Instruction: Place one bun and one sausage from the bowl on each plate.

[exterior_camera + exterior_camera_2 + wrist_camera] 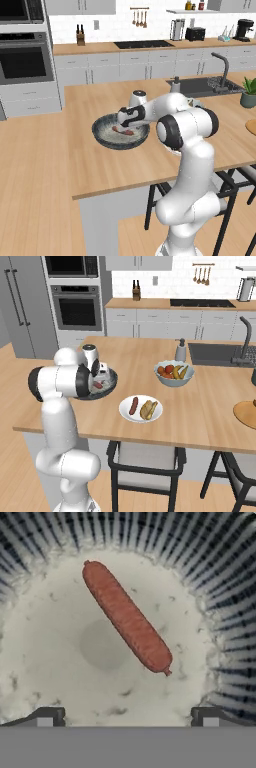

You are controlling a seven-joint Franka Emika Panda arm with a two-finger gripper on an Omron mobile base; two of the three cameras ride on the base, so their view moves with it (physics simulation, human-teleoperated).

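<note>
The dark speckled bowl stands on the island counter, and one reddish sausage lies on its pale floor. My gripper hangs just above the bowl, pointing down. It is open, with the sausage ahead of its fingertips and nothing between them. To the bowl's right, the white plate holds a sausage and a bun. The tan plate lies at the far right edge, with a brown item partly in view on it.
A pale-blue fruit bowl stands behind the white plate. A soap bottle, the sink and its faucet are further back, with a potted plant nearby. Stools stand under the counter's near edge.
</note>
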